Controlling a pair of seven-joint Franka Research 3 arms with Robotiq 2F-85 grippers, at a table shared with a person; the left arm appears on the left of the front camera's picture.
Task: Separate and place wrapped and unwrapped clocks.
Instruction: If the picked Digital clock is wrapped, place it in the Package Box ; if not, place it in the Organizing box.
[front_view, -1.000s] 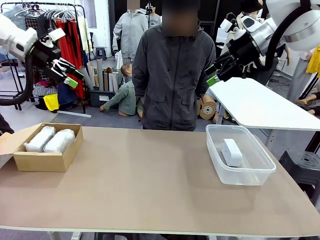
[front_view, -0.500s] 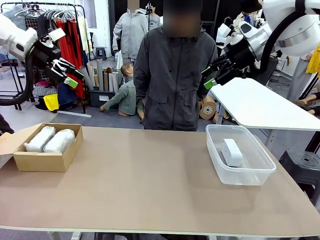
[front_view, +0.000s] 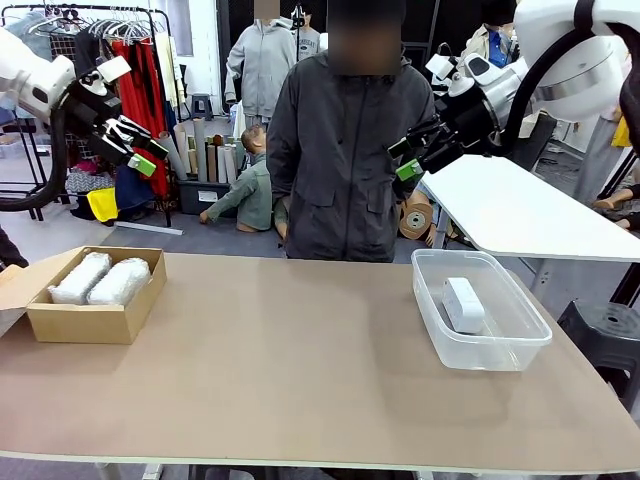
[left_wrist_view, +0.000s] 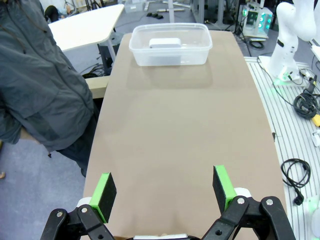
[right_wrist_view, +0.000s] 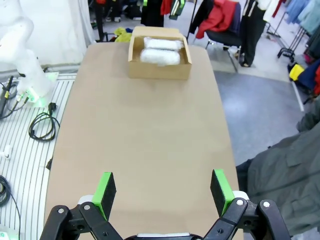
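- Since a second ago the right end effector (front_view: 408, 160) has shifted left and slightly down, from over the white side table (front_view: 520, 215) to in front of the person's (front_view: 345, 150) jacket; the left end effector (front_view: 135, 150) has held its place, and nothing on the worktop (front_view: 300, 360) has changed.
- Left end effector: raised high at far left, above the box (front_view: 95, 310), well clear of the worktop. In its wrist view (left_wrist_view: 164, 190) the green pads (left_wrist_view: 106, 190) stand wide apart with only bare worktop between them; released, holding nothing.
- Right end effector: raised at far right of centre, above and beyond the tub (front_view: 480, 310). In its wrist view (right_wrist_view: 162, 192) the pads (right_wrist_view: 220, 191) stand wide apart over bare worktop; released, holding nothing.
- Wrapped clocks (front_view: 100, 280): two bubble-wrapped lumps lying side by side, touching, inside the open cardboard box at the left edge of the worktop. The right wrist view shows the same pair (right_wrist_view: 161, 50) in the box (right_wrist_view: 160, 72).
- Bare clock (front_view: 463, 303): white block lying flat inside the clear tub at the right side of the worktop; also seen in the left wrist view (left_wrist_view: 165, 43) within the tub (left_wrist_view: 170, 55).
- Person: standing at the far side, centre, hands not visible above the worktop.
- Box and tub sit well apart, at opposite ends.
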